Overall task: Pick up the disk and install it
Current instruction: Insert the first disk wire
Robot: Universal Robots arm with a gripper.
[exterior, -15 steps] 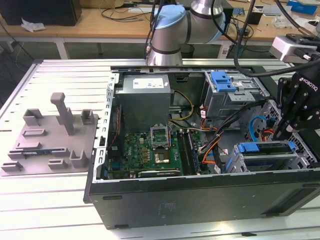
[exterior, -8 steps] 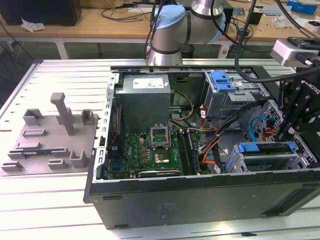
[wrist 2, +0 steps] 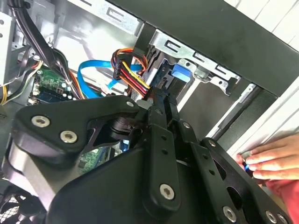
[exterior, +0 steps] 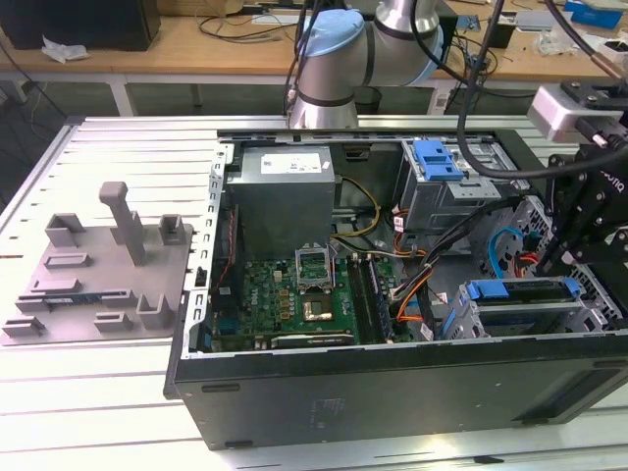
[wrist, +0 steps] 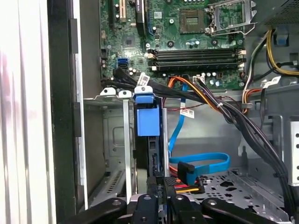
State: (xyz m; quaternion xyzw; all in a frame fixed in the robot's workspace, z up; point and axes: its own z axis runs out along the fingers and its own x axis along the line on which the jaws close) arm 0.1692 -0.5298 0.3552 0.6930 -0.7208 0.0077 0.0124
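My fingers (wrist 2: 159, 112) look pinched on the disk (exterior: 525, 291), edge-up in the cage (exterior: 461, 324) at 4 o'clock in the exterior view; if it went crooked, it could jam or snag the cables (wrist: 186, 173).

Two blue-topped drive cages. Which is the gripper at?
The one holding the disk, beside the gripper at the exterior view's right; the cage with the blue latch tab sits farther off.
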